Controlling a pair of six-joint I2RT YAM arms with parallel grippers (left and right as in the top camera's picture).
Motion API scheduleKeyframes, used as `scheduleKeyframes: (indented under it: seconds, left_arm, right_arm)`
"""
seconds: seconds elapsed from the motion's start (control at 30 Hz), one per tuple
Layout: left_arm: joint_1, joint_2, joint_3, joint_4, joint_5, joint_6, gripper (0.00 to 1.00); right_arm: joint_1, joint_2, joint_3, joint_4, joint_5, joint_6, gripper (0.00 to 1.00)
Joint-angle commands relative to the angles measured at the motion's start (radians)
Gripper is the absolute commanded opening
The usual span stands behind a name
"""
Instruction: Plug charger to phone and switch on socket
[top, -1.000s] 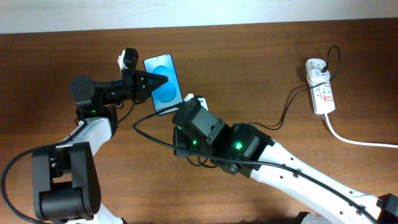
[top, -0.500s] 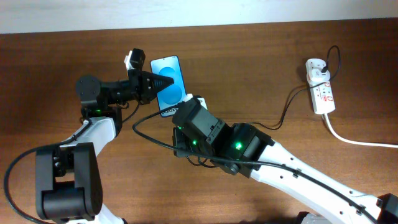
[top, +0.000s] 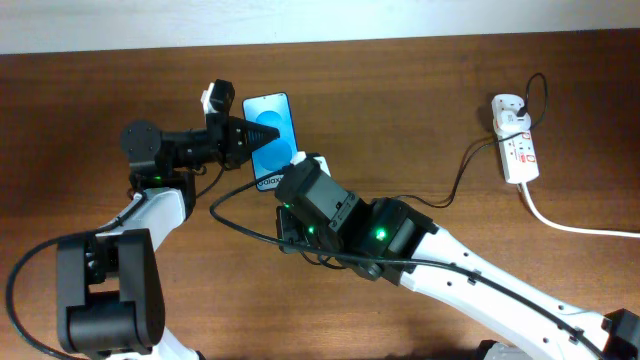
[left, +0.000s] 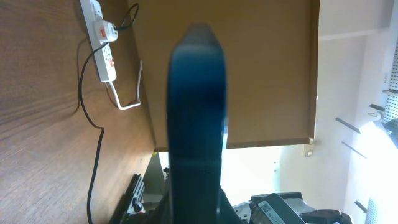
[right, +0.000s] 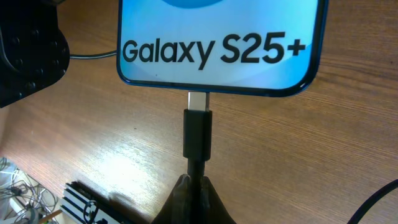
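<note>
- A brown wood-grain table (top: 420, 90) carried everything.
- A white power strip (top: 519, 155) lay at its far right, with a white plug adapter (top: 508, 110) seated in its far end.
- The strip's thick white cord (top: 570, 226) ran off right.
- A thin black charger cable (top: 462, 172) trailed left across the wood.

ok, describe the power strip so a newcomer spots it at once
On the wooden table, look to the overhead view's right side. The socket is the white bar there, with a white plug adapter seated at its far end. Red markings and a thick white cord set it apart from the thin black cable beside it.
</note>
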Motion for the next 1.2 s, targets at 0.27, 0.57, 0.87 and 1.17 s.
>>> scheduleKeyframes:
  seconds: [0.27, 0.57, 0.87, 1.17]
  left_arm:
    - [-0.001, -0.003, 0.021, 0.010, 0.041, -0.005, 0.00]
    - [0.006, -0.003, 0.021, 0.010, 0.058, 0.069, 0.00]
    - [0.015, -0.003, 0.021, 0.009, -0.065, 0.120, 0.00]
    - [0.015, -0.003, 0.021, -0.002, -0.069, 0.154, 0.00]
  right_arm:
    - [-0.003, 0.032, -0.006, 0.014, 0.035, -0.017, 0.04]
    - [-0.004, 0.036, -0.004, 0.032, 0.046, -0.087, 0.04]
    - [-0.001, 0.036, -0.004, 0.006, -0.043, -0.087, 0.04]
    - [-0.003, 0.036, -0.003, 0.005, 0.021, -0.087, 0.04]
